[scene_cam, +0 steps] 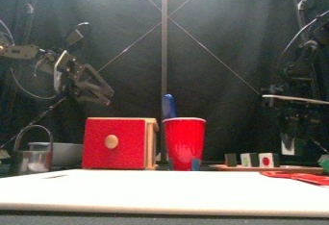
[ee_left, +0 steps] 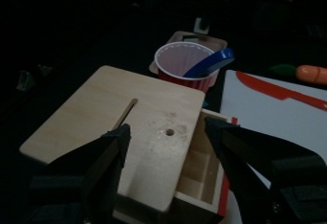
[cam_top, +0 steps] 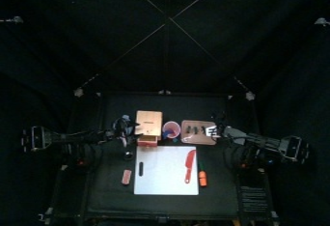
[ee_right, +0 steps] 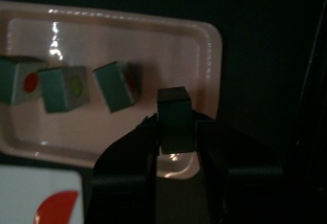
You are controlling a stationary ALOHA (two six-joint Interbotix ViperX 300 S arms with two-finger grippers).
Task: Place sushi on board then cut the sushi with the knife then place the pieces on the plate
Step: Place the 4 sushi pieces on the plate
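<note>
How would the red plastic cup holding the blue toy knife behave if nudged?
The red plastic cup stands upright, taller than wide, tapering to its base, so it probably tips rather than slides. The blue toy knife leans out over the rim, likely making it top-heavy.

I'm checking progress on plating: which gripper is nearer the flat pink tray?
Right. The right gripper hangs over the flat pink tray, shut on a dark green sushi piece; the left gripper is above the pale wooden box, beyond the red cup.
</note>
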